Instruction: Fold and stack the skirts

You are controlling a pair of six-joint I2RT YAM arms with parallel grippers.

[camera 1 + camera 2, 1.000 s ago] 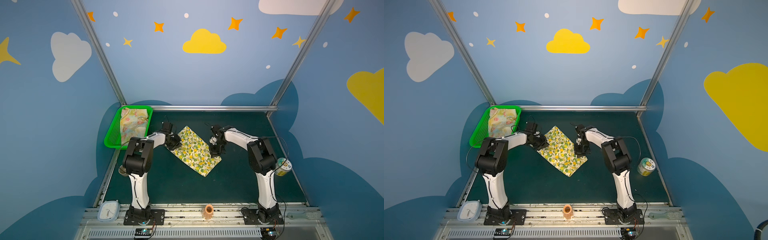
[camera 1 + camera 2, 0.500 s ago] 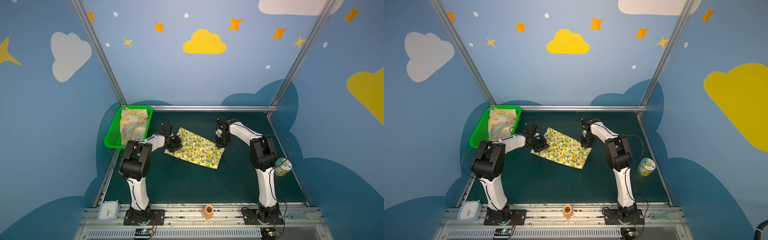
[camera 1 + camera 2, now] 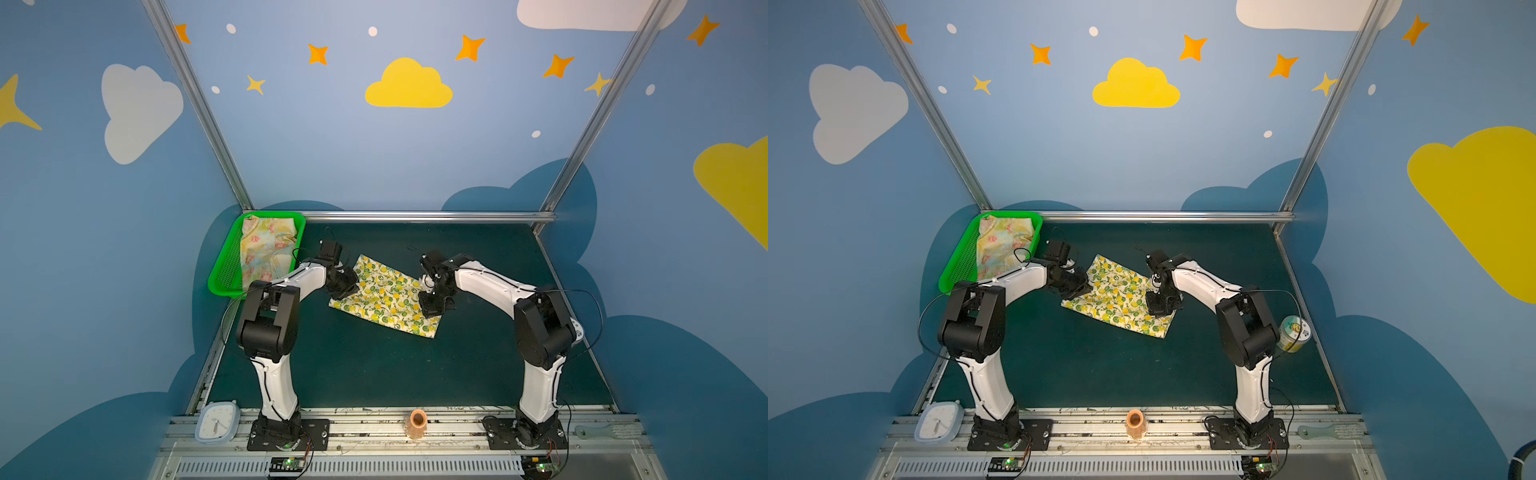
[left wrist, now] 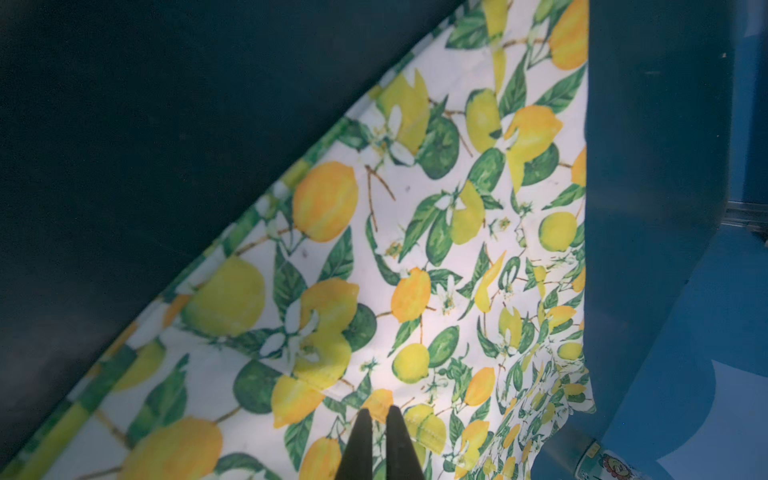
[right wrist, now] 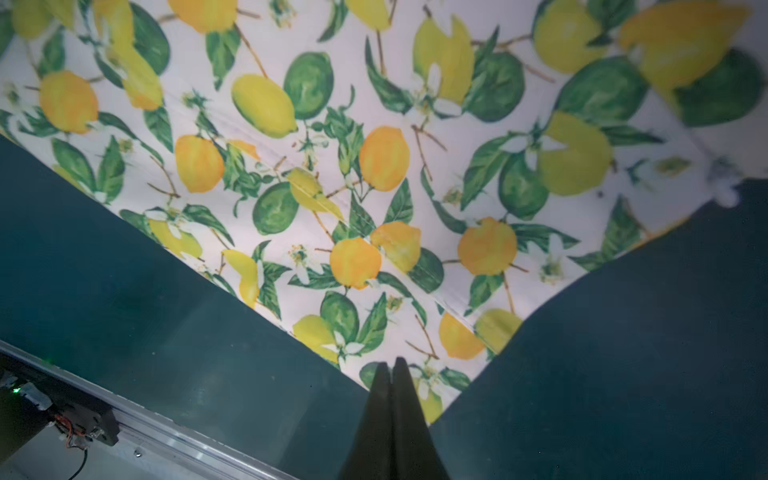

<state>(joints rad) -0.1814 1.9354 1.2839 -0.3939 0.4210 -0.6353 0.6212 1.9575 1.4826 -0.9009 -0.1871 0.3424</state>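
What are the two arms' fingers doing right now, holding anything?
Left gripper: nearly closed, empty, above the lemon skirt.
Right gripper: closed, empty, above a corner of the lemon skirt.

Each wrist view cuts its tool off at the picture's lower edge, so only the dark finger ends show of the left tool point(image 4: 379, 415) and the right tool point(image 5: 390, 365). Both views also crop the thin cream cloth lemon-print skirt point(image 5: 374, 166), and one corner of it is blurred in the right wrist view. In both top views the black wrists cover those finger ends. The left arm point(image 3: 291, 278) hides the near end of the pale yellow, pink-flowered cloth skirt point(image 3: 266, 249) lying in a green perforated plastic basket point(image 3: 226, 270). The right arm point(image 3: 1246, 324) half covers a round printed can point(image 3: 1296, 332), whose label is too small to read, as is the dial of the pale blue clock point(image 3: 218, 424).
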